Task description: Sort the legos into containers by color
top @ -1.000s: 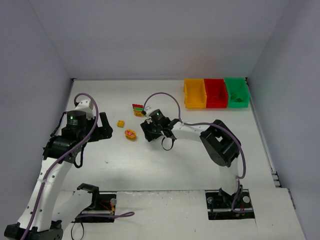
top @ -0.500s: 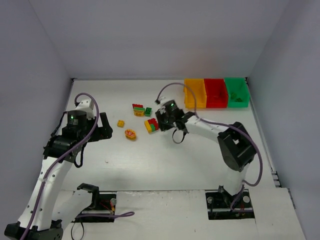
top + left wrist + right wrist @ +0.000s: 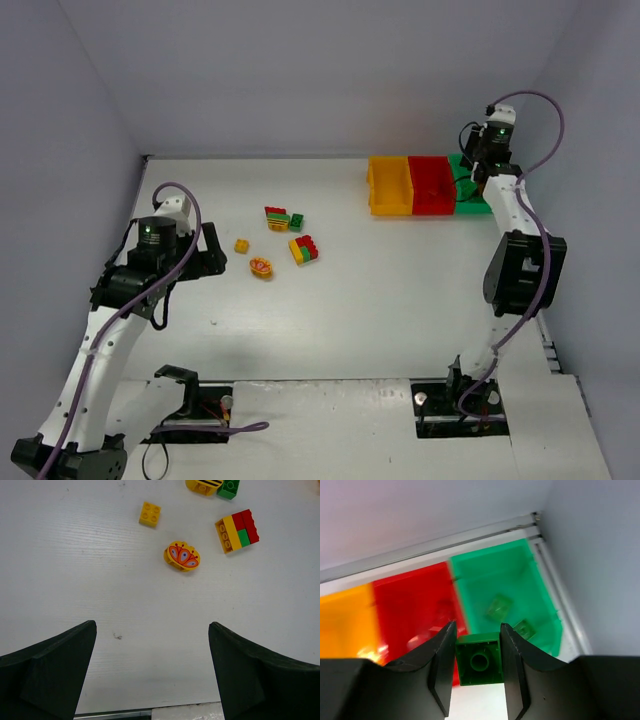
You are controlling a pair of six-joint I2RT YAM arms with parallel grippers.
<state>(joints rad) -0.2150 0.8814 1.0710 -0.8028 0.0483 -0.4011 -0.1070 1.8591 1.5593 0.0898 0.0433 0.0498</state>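
R claw (image 3: pixel 478 647) moved green lego (image 3: pixel 479 664) to bins (image 3: pixel 512 575).

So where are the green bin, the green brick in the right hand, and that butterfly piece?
green bin (image 3: pixel 492 572), right wrist view, bare inner wall.
green brick (image 3: pixel 479 660), right wrist view, its hollow underside.
butterfly piece (image 3: pixel 182 556), left wrist view, its printed top.

We note white table (image 3: pixel 380 310): yellow-orange bin (image 3: pixel 390 207), red bin (image 3: pixel 432 206), green bin (image 3: pixel 466 207) touching in row far right; legos (image 3: pixel 304 249) scattered centre-left.

Open table (image 3: pixel 380 300) around legos (image 3: pixel 237 530); wall (image 3: pixel 592 555) seemingly tight beside green bin (image 3: pixel 505 587).
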